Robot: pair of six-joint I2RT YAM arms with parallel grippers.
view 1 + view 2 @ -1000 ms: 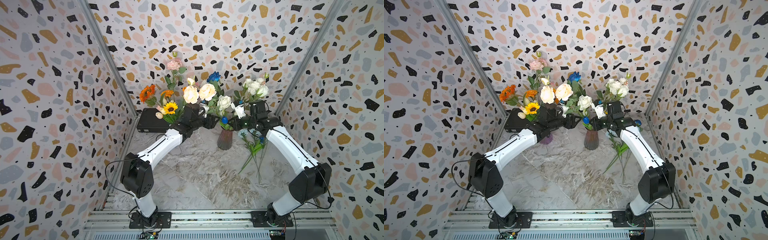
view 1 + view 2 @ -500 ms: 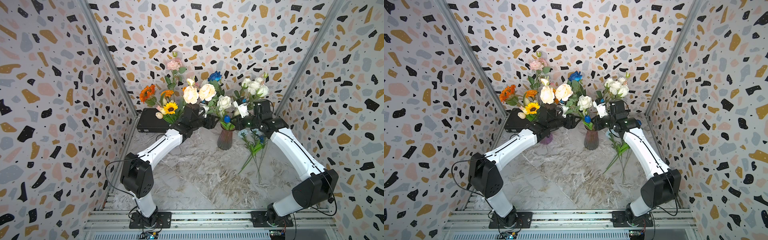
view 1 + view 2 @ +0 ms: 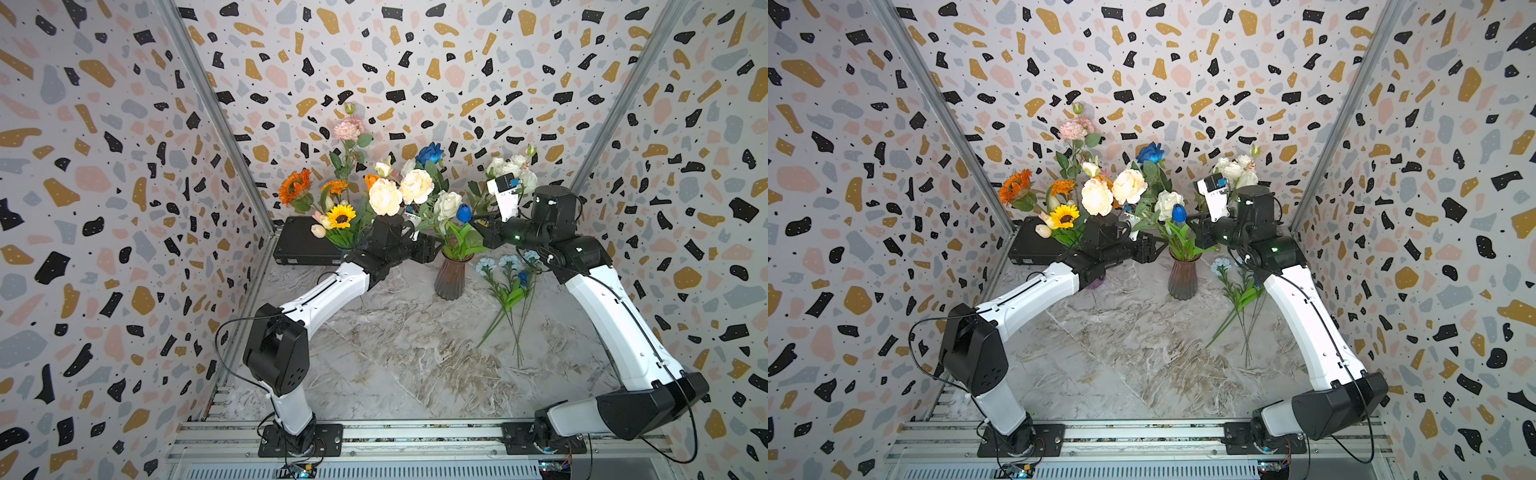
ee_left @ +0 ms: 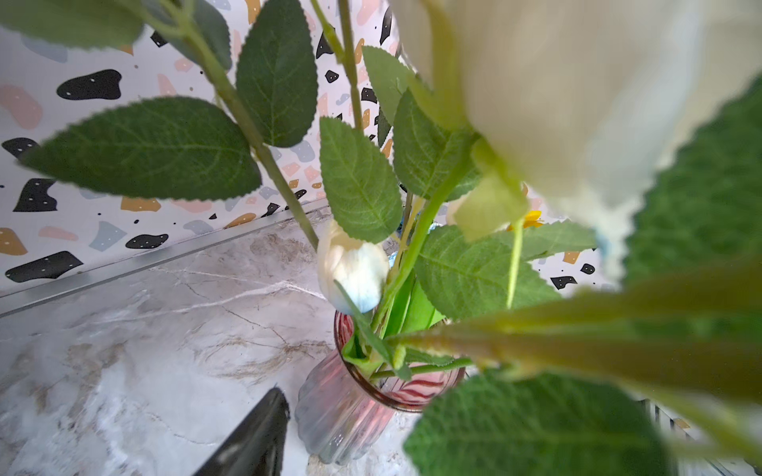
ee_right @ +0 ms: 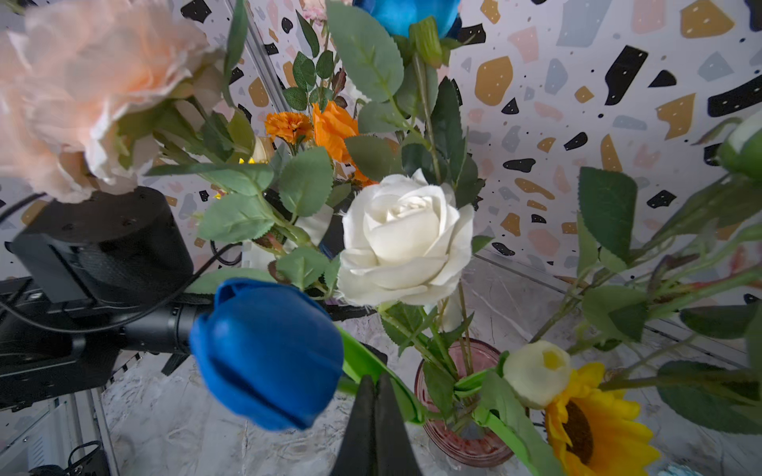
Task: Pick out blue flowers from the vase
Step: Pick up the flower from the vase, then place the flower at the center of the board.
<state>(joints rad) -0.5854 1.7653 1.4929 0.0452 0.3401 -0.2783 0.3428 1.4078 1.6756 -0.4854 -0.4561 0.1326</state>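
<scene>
In both top views the black left gripper [image 3: 434, 249] ends among green serrated leaves [image 3: 461, 245], tips unreadable. Its wrist view gives us one black finger [image 4: 255, 437], cut by the edge; a green leaf masks the rest.

- Marble-patterned tabletop [image 3: 395, 353] carries everything.
- Ribbed pink vase [image 3: 451, 282] stands upright, mid-back.
- Pale blue flowers [image 3: 509, 291] lie flat just beside it, on the right.
- Black case [image 3: 299, 245] sits in the back left corner.
- Possibly a purple vase [image 3: 1096, 283] near the case, mostly hidden.
</scene>
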